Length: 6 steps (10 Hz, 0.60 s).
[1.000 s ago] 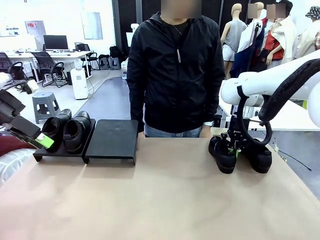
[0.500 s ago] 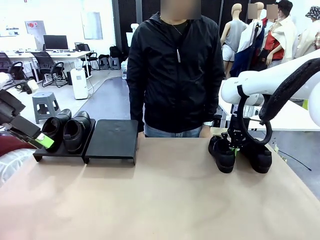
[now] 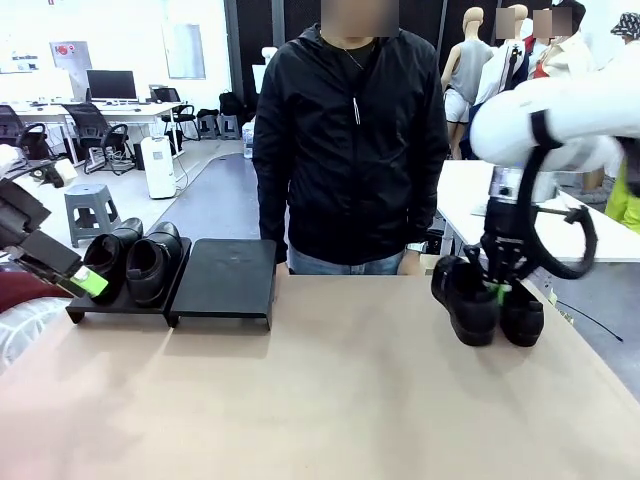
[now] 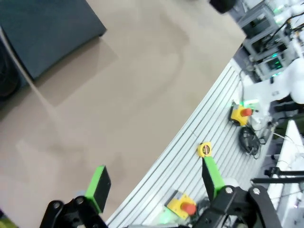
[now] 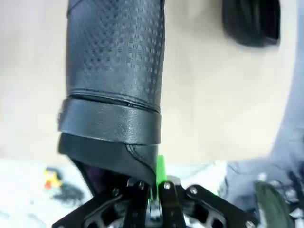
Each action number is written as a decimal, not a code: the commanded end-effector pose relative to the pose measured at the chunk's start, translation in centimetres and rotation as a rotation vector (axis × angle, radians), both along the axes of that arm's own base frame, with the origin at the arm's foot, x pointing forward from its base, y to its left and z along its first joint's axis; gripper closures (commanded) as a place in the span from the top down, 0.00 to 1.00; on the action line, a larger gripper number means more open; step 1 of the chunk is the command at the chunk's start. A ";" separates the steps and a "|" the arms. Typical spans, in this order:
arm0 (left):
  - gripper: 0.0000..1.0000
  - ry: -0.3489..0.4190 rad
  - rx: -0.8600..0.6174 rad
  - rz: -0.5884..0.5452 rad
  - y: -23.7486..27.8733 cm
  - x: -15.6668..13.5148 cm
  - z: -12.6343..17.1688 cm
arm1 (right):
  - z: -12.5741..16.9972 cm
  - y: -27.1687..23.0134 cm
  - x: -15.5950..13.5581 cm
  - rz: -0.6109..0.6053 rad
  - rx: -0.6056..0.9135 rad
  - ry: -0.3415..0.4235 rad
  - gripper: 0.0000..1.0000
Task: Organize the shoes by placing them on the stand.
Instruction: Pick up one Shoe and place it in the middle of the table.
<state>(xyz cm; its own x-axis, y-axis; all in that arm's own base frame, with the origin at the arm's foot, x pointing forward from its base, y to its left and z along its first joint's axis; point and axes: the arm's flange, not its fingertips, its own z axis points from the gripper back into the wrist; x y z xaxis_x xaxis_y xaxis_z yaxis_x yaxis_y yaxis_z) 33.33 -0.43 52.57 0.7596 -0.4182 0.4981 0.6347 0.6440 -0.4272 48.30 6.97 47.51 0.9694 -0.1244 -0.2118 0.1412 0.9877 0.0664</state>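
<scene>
My right gripper (image 3: 497, 287) is shut on the heel rim of a black shoe (image 3: 468, 300). The shoe hangs toe-forward just over the table's right side. In the right wrist view this shoe (image 5: 116, 71) runs away from the shut gripper (image 5: 154, 183). A second shoe (image 3: 523, 315) lies on the table right beside it, also seen from the wrist (image 5: 251, 21). Two more shoes (image 3: 110, 255) (image 3: 152, 262) sit on the left platform of the stand (image 3: 90, 312); its right platform (image 3: 225, 278) is bare. My left gripper (image 3: 78, 275) hovers open at the far left, its fingers (image 4: 99, 187) wide apart.
A person in a black jacket (image 3: 350, 140) stands at the far edge behind the table's middle. The brown tabletop (image 3: 320, 400) stretches between the stand and the held shoe. A slatted metal edge with yellow stop buttons (image 4: 240, 114) lies below the left wrist.
My right arm has risen and shifted right, lifting the gripped shoe off the table. The left arm and the stand have not moved.
</scene>
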 end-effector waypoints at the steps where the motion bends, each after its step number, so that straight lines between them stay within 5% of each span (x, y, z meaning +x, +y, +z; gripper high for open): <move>1: 1.00 -0.009 -0.022 0.001 -0.1 0.1 -0.1 | 0.2 -1.2 -9.2 -0.023 0.064 -0.076 0.00; 2: 1.00 -0.009 -0.022 0.001 -0.1 0.1 -0.1 | 0.0 -1.5 -9.7 -0.045 0.092 -0.098 0.00; 3: 1.00 -0.009 -0.022 0.001 -0.1 0.1 -0.1 | 0.2 -2.3 -6.3 -0.098 0.081 -0.113 0.00; 4: 1.00 -0.009 -0.022 0.001 -0.1 0.1 -0.1 | 0.3 -0.8 -9.0 -0.026 0.035 -0.024 0.00; 6: 1.00 -0.009 -0.022 0.001 -0.1 0.1 -0.1 | 0.3 -0.8 -9.0 -0.026 0.035 -0.024 0.00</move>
